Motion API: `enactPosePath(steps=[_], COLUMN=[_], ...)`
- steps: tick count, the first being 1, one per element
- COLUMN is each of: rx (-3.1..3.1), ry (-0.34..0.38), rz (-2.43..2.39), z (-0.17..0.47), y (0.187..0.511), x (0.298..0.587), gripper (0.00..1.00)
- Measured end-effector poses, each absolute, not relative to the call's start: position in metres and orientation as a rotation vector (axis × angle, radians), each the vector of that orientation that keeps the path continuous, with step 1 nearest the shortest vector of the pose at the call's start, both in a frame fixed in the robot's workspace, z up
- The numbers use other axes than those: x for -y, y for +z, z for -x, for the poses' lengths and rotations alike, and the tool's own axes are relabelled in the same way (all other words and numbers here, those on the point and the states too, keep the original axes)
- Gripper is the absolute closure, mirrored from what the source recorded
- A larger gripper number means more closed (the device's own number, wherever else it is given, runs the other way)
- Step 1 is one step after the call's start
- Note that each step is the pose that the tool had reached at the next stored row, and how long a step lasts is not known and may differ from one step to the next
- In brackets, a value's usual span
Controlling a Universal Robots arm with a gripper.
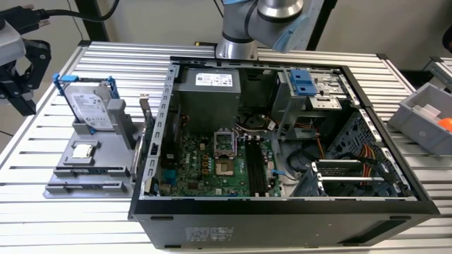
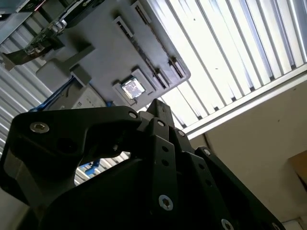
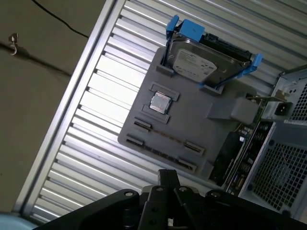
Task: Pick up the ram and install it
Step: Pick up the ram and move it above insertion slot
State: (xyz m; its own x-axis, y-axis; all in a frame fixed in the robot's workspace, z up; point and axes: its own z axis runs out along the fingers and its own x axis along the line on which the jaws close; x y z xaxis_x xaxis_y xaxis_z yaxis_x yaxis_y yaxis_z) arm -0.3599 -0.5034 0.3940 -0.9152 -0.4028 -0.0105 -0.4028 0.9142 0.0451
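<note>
Grey fixture tray sits on the slatted table, just beside the open PC case on the exterior view's left, so parts are staged right next to where they go. Ram reads to me as parked edge-up in the tray's slot holders, one row over from the processor chip. That leaves its long top edge free to grab, though it's a thin strip so this is my judgement. Hard drive stands upright in its blue frame at the tray's other end, clear of the ram row. Gripper hangs off to the tray's outer side, apart from it, wrist cameras looking onto the fixture. Can't tell how far the jaws are open, and I see nothing held. Memory slots on the motherboard look unpopulated.
</note>
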Motion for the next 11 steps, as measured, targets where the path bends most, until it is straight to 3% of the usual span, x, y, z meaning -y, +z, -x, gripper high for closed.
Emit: enactPosePath(steps=[11], rx=[-3.062], ry=[0.07], rz=[0.702], z=[0.3599], y=[0.394], x=[0.5031], gripper=[1.0])
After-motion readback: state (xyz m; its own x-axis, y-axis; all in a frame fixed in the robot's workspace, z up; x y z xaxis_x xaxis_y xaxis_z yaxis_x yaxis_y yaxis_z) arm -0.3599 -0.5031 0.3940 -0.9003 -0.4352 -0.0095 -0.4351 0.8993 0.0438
